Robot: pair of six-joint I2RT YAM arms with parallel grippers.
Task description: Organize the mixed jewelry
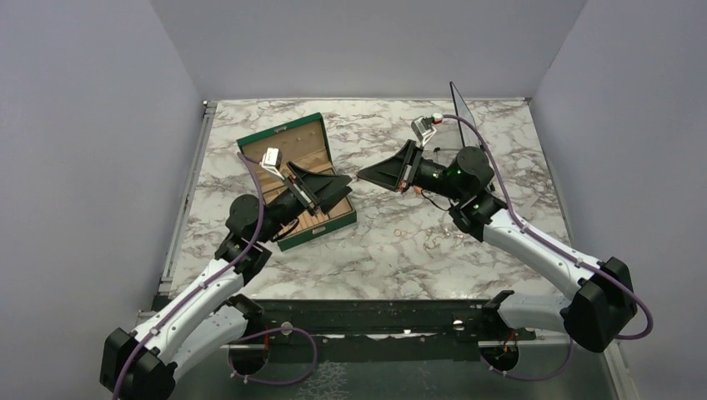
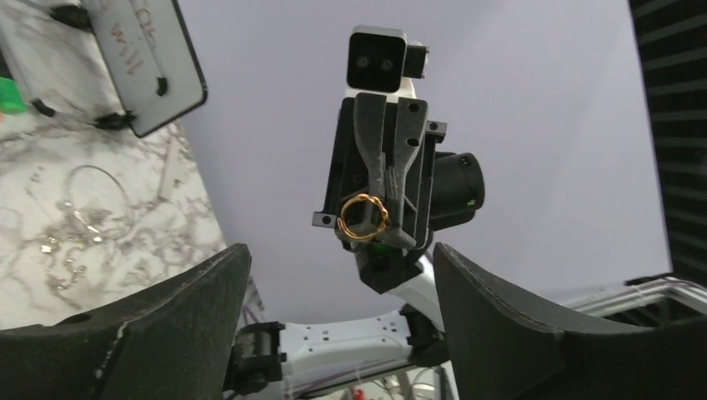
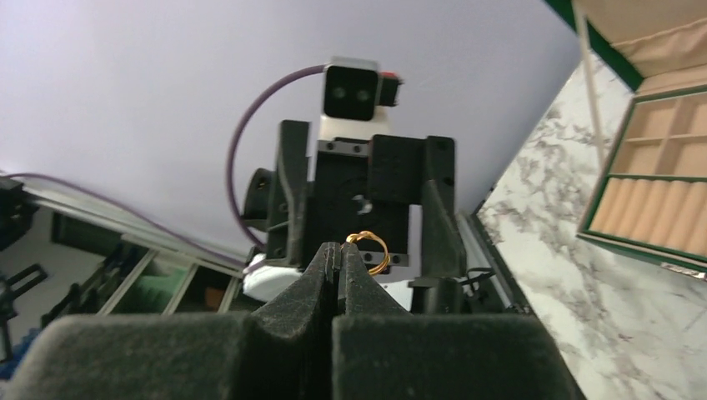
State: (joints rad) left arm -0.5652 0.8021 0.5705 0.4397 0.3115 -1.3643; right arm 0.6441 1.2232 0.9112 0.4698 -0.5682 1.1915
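Pinches gold wire ring (image 2: 363,218) by its rim in closed right gripper (image 3: 340,250), mid-air between the arms, facing empty left gripper (image 1: 343,188) spread wide over green jewelry box (image 1: 321,233); looks light, stiff, slippery, probably best taken across the free band.

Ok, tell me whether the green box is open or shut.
Open: the green box has its lid tilted back, and the right wrist view shows beige compartments.

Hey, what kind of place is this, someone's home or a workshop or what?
Probably a robotics lab test cell, not a home: plain grey partition walls box in a marble-patterned tabletop, with a white-and-black left robot arm and its right twin bolted along the near edge.
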